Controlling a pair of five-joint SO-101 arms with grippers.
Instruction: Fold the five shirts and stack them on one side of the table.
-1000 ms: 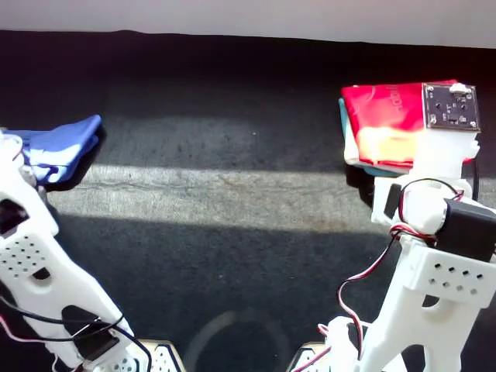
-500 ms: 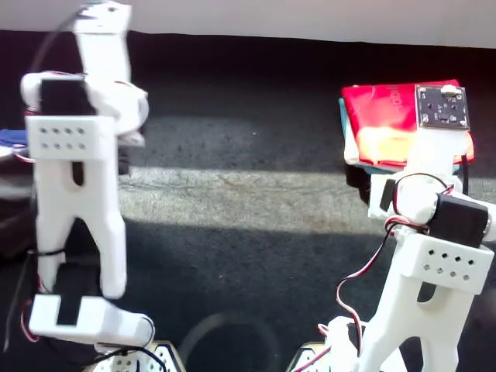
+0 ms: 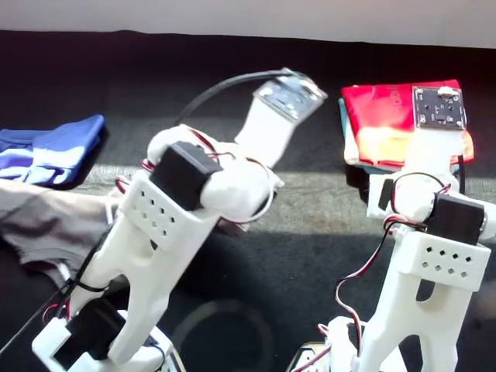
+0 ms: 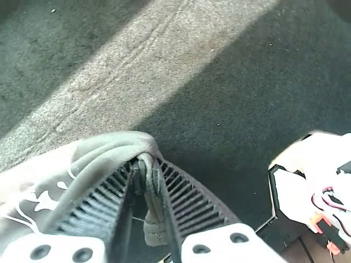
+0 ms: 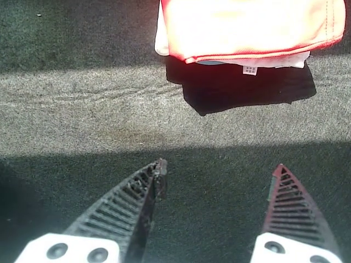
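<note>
A folded stack with a red shirt (image 3: 384, 124) on top lies at the table's far right; in the right wrist view the red shirt (image 5: 247, 27) covers white and blue layers. My right gripper (image 5: 220, 167) hangs open over bare felt just short of that stack. My left gripper (image 4: 147, 163) is shut on a bunched edge of a grey shirt (image 4: 49, 181) with white print. In the high view the left arm (image 3: 209, 186) stretches toward the table's middle, and the grey shirt (image 3: 46, 221) trails behind it at the left. A crumpled blue shirt (image 3: 54, 147) sits at the far left.
Dark felt (image 3: 256, 256) covers the table, crossed by a sunlit band (image 3: 310, 178). The right arm's body (image 3: 426, 263) stands at the front right. A white arm base with wires (image 4: 315, 181) shows close to the left gripper.
The left arm has swung from the table's left edge toward the middle, pulling the grey shirt into view. The right arm has barely shifted.
</note>
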